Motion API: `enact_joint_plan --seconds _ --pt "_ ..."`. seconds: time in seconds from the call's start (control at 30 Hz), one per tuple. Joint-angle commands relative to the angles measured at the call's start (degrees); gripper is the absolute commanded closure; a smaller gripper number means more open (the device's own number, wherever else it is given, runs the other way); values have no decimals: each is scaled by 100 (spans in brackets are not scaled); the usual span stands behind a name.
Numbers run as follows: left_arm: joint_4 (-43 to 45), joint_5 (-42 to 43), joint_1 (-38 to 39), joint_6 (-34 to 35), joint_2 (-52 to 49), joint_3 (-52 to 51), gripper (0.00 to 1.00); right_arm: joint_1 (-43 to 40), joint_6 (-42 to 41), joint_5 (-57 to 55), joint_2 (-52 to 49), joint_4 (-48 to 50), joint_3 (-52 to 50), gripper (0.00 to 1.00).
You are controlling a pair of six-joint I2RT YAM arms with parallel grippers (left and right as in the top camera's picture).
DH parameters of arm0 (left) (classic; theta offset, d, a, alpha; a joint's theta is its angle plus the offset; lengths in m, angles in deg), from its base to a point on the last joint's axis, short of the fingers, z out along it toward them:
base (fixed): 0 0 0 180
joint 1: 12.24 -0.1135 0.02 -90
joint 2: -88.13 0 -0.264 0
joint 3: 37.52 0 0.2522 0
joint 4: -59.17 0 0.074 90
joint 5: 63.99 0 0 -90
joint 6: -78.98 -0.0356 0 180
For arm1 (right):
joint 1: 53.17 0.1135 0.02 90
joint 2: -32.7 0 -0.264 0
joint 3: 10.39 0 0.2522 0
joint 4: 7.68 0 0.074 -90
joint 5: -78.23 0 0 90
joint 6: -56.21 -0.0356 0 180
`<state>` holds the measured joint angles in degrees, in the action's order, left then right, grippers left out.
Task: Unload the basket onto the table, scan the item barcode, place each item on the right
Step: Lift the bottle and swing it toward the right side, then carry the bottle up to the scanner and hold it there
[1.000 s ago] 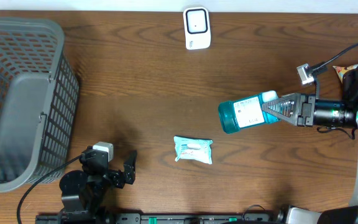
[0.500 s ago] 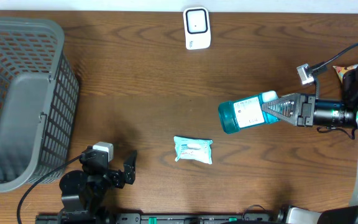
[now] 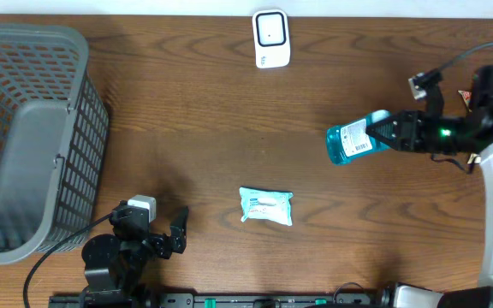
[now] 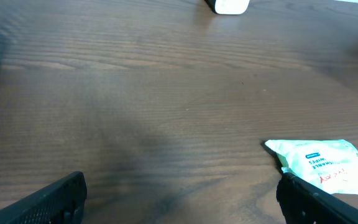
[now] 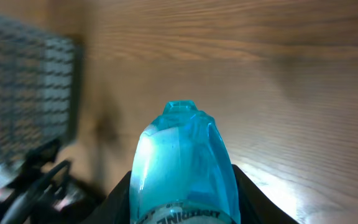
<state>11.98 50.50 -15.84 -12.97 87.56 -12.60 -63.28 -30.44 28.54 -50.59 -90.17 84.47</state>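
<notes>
Presently the blue bottle [image 3: 349,141] is held by the right gripper [image 3: 389,133] at the right side of the table [image 3: 229,128], with the jaws closed around the bottle's upper part. The bottle is laid on its side, its base turned toward the middle of the table, and a white label is turned up to the overhead camera; the print on it is too small to be read. In the right wrist view the bottle's blue side [image 5: 182,168] is seen between the two dark fingers [image 5: 122,198], and the wood appears to lie well below it, so the bottle seems to be lifted off the surface. A white scanner [image 3: 271,38] is set at the far edge of the table, well apart from the bottle and to its left. A pale wipes packet [image 3: 266,206] is laid flat near the middle of the front half, and its corner is also caught at the right of the left wrist view [image 4: 322,162]. The left gripper [image 3: 168,236] is parked at the front left edge with its jaws spread wide and nothing between them. A grey mesh basket [image 3: 84,111] is placed at the left end of the table, just behind that arm.
</notes>
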Motion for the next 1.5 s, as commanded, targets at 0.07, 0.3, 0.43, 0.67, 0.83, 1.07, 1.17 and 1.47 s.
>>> enact_joint_plan --seconds 0.07,0.3,0.43,0.67,0.83,1.07,1.17,1.47 --pt "0 -11 13 -81 35 26 2 1191 -2011 -2262 129 861 66 99" --pt "0 -11 13 -81 35 26 2 2527 -2354 -4911 -57 1440 398 91" --pt "0 -11 13 -81 35 26 2 2798 -2347 -5713 -415 1412 695 91" --pt "0 -11 13 -81 35 26 2 2872 -2048 -6968 -1416 1366 1176 87" --pt "0 -13 13 -81 35 26 2 3077 -1838 -7825 -2151 1364 1705 86" --pt "0 -11 13 -81 35 26 2 3563 -1016 -9250 -3377 1488 3104 86" --pt "0 -11 13 -81 35 26 2 3768 -361 -10048 -3910 1937 3609 86" --pt "0 -11 13 -81 35 26 2 4393 5403 -11892 -5541 8306 3825 87"
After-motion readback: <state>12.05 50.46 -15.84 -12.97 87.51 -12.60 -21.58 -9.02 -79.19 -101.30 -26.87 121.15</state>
